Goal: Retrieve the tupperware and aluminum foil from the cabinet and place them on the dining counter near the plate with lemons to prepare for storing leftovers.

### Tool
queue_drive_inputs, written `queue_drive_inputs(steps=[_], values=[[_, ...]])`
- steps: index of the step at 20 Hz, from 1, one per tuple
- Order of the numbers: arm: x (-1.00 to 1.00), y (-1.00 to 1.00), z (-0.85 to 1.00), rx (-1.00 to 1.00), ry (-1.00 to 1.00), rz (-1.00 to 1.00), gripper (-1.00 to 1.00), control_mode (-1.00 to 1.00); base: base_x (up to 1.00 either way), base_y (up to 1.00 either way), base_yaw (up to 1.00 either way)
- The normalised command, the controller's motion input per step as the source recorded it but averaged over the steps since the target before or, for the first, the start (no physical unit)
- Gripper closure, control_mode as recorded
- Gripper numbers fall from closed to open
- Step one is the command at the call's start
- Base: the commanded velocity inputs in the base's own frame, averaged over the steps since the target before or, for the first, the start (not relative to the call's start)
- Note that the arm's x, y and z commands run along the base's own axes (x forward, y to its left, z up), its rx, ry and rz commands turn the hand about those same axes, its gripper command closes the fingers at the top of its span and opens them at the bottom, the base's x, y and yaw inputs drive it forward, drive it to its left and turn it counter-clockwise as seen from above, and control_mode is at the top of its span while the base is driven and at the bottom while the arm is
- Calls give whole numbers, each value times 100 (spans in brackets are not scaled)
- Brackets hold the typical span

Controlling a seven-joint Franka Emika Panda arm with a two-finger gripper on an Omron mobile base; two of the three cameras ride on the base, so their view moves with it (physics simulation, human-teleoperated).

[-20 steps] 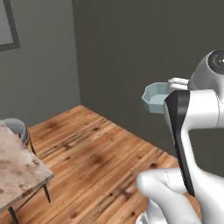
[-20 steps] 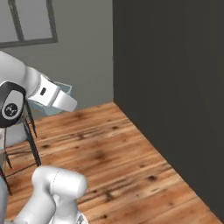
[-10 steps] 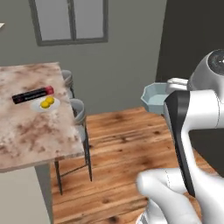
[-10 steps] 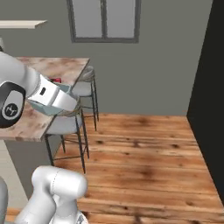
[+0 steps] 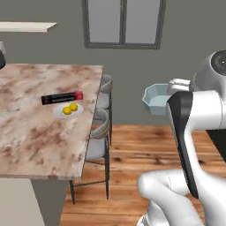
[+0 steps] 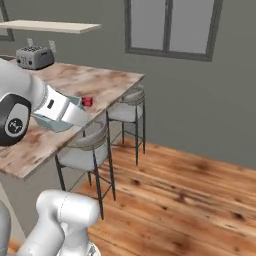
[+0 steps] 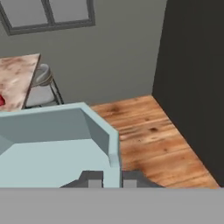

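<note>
Gripper [image 7: 109, 179] clamped on tupperware [image 5: 157, 99] rim, held over floor; plate [image 5: 68, 111] with lemons [image 5: 69, 108] lies left on dining counter [image 5: 39, 132], beside aluminum foil [image 5: 62, 98]

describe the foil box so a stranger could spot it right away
Find the marbled counter under the window. Near its far right edge sits a white plate with two lemons; the foil box lies just behind it: long, slim, black, with a red end.
</note>
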Motion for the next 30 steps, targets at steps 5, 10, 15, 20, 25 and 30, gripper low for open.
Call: queue_drive_inputs(steps=[5,10,15,20,25,30], values=[[0,0,0,0,0,0,100,100,98,-61,57],[0,0,0,0,0,0,100,100,100,-38,63],[0,0,0,0,0,0,100,100,95,-47,61],[0,0,0,0,0,0,100,100,79,-39,66],[0,0,0,0,0,0,100,100,66,-3,76],[0,0,0,0,0,0,100,100,58,0,79]])
